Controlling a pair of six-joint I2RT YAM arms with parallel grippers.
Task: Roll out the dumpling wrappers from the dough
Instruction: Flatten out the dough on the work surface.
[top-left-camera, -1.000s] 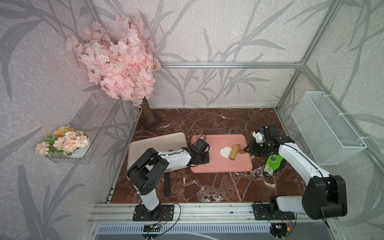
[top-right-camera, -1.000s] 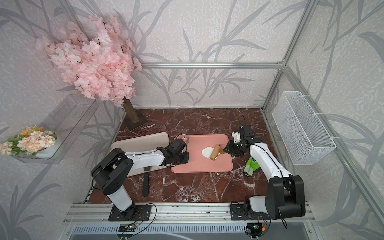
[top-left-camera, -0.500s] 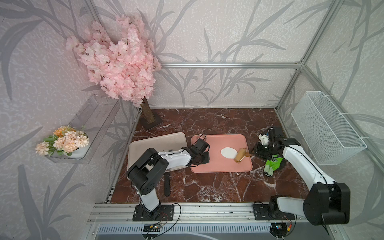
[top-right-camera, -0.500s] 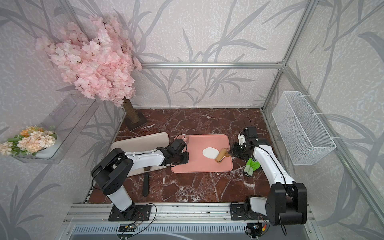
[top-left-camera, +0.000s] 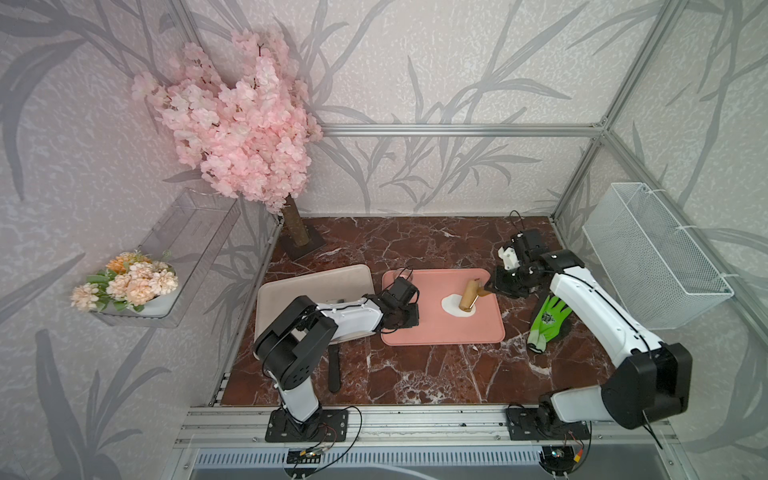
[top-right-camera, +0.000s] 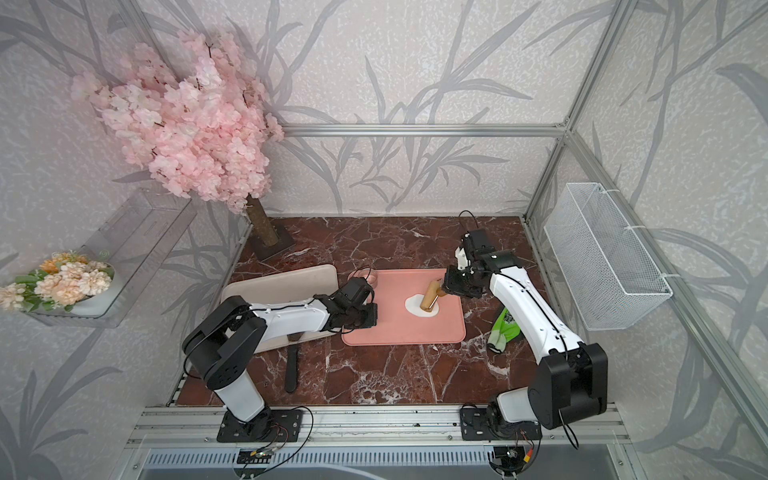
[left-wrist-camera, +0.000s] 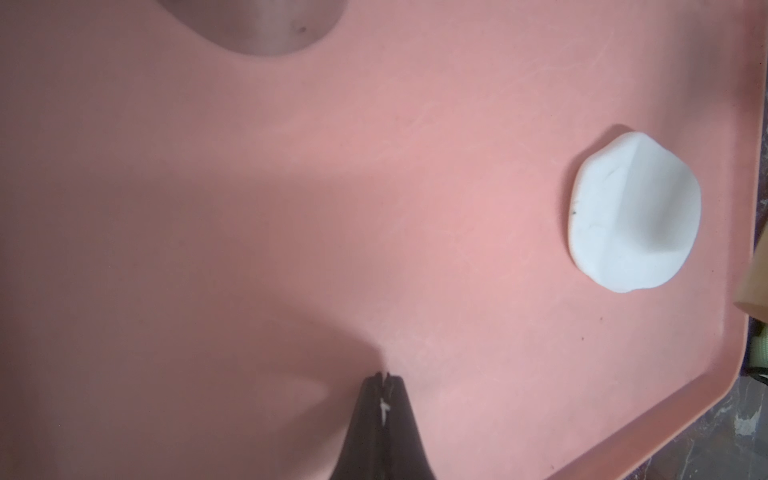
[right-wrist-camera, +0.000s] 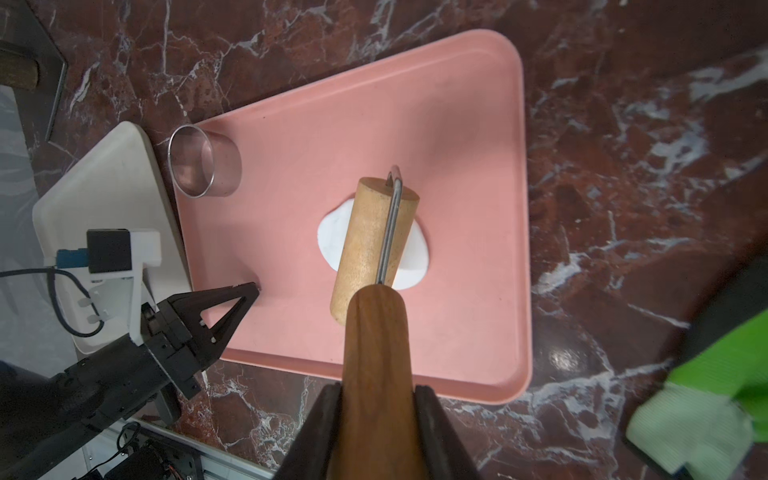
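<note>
The dough (top-left-camera: 449, 304) (top-right-camera: 412, 306) is a flattened white oval on the right part of the pink tray (top-left-camera: 432, 332). In the left wrist view the dough (left-wrist-camera: 631, 212) shows a raised crease. A tan wooden roller (right-wrist-camera: 370, 245) lies across its middle in the right wrist view. My right gripper (right-wrist-camera: 378, 388) (top-left-camera: 492, 286) is shut on the roller's brown handle (right-wrist-camera: 376, 345). My left gripper (left-wrist-camera: 384, 376) (right-wrist-camera: 249, 289) is shut on nothing, its tips down on the tray's left part. The dumpling wrapper is this flattened dough.
A clear glass cup (right-wrist-camera: 203, 166) (top-left-camera: 397, 276) stands at the tray's far left corner. A beige board (top-left-camera: 311, 286) lies to the left, partly under my left arm, with a black-handled tool (top-left-camera: 333, 370) in front. A green glove (top-left-camera: 548, 320) lies right of the tray.
The roller went right, off the dough, then came back left onto it with my right gripper. The left arm has not moved.
</note>
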